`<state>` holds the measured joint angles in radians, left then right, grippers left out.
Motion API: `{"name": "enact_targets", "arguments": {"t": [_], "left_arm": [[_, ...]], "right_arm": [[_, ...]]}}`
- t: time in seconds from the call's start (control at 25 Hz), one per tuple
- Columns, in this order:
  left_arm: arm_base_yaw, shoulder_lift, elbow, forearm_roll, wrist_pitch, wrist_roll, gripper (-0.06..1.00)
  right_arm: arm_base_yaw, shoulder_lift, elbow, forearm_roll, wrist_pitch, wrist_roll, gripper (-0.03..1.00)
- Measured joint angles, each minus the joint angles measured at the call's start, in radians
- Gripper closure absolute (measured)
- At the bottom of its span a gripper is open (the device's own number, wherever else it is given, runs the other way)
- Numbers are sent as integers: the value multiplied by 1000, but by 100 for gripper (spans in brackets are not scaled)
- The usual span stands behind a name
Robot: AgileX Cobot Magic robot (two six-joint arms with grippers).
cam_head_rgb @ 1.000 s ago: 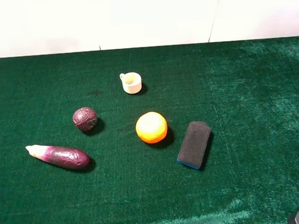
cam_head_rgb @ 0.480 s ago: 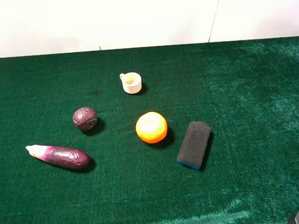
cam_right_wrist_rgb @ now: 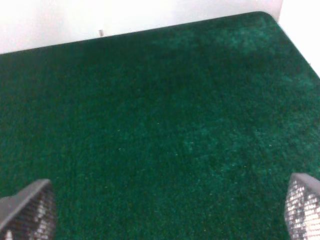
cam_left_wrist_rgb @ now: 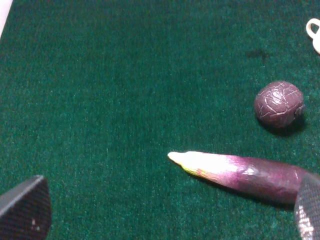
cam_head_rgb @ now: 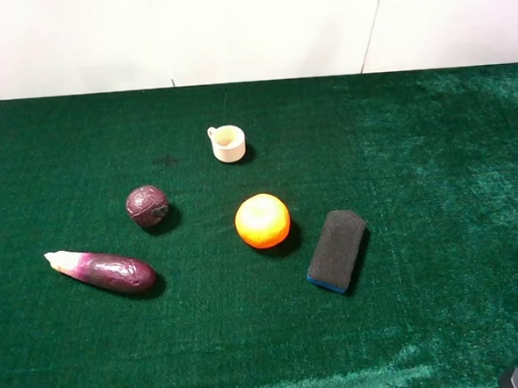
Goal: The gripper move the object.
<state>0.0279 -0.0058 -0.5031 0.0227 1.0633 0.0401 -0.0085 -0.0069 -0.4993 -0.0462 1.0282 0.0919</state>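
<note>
Left wrist view: my left gripper hangs jaws apart, high and well short of the long glossy purple toy eggplant on green felt — untouched, gripper still — next, I'd move to it and close.

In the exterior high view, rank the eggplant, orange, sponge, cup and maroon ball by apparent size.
1. eggplant, the longest.
2. sponge, shorter than the eggplant but wider; by area these two look close.
3. orange.
4. maroon ball.
5. cup; close to the ball, and it sits farther from the camera, so this order is unsure.
</note>
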Motion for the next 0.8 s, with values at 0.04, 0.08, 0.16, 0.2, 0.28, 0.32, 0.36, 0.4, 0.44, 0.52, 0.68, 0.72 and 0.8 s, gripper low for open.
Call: {"name": "enact_targets", "arguments": {"t": [0.04,0.08,0.16,0.2,0.28,0.32,0.36,0.4,0.44,0.52,0.68,0.72,0.8], "left_arm": [[0,0,0,0,0,0,-5],[0,0,0,0,0,0,-5],[0,0,0,0,0,0,-5],[0,0,0,0,0,0,-5],[0,0,0,0,0,0,-5],[0,0,0,0,0,0,-5],[0,0,0,0,0,0,-5],[0,0,0,0,0,0,-5],[0,0,0,0,0,0,-5],[0,0,0,0,0,0,-5],[0,0,0,0,0,0,-5],[0,0,0,0,0,0,-5],[0,0,0,0,0,0,-5]], "right_arm": [[-5,0,0,0,0,0,27],[-6,0,0,0,0,0,27],[-8,0,0,0,0,0,27],[-8,0,0,0,0,0,27],[-8,0,0,0,0,0,27],[-8,0,0,0,0,0,27],[-8,0,0,0,0,0,27],[-8,0,0,0,0,0,27],[-8,0,0,0,0,-1,27],[-8,0,0,0,0,-1,27],[-8,0,0,0,0,-1,27],[-8,0,0,0,0,-1,27],[-8,0,0,0,0,-1,27]]}}
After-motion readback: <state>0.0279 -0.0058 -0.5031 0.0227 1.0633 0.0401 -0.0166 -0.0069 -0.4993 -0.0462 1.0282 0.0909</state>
